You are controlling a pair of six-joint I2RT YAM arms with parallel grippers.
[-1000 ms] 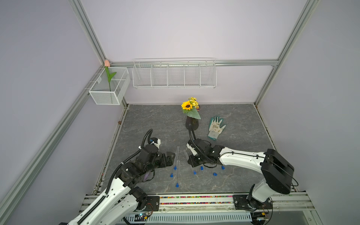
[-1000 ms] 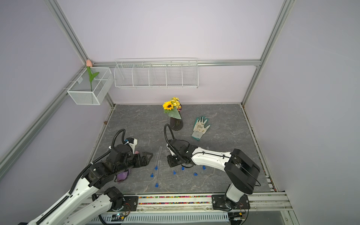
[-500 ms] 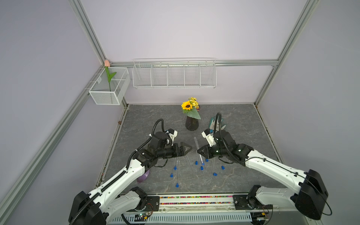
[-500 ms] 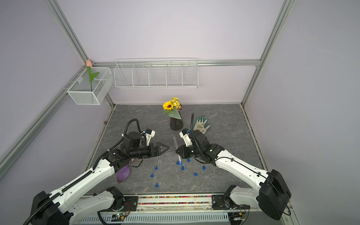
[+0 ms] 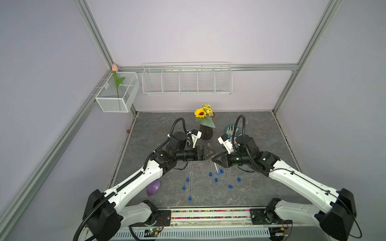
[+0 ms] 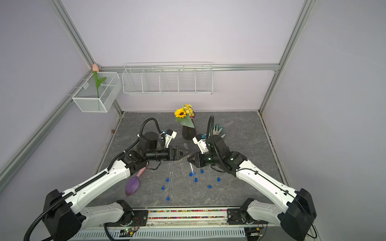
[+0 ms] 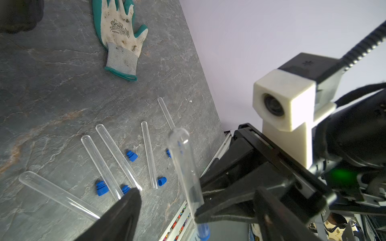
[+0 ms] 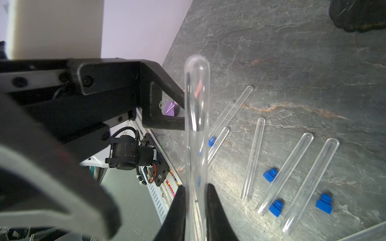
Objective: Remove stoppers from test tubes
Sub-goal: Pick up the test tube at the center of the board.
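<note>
My right gripper is shut on a clear test tube and holds it above the table. The tube's rounded end points away from the front rail, and a blue stopper sits in its near end, past the fingers. My left gripper is open, one finger on each side of the held tube, tip to tip with the right gripper in both top views. Several empty test tubes and loose stoppers lie on the grey table below.
A purple scoop lies front left, under my left arm. A dark vase with a sunflower and a white-green glove are behind the grippers. Wire baskets hang on the back wall. The front rail borders the table.
Both arms rose from the table and came together at the middle. The right gripper lifted the tube with it, and the left jaws have narrowed a little around it.
</note>
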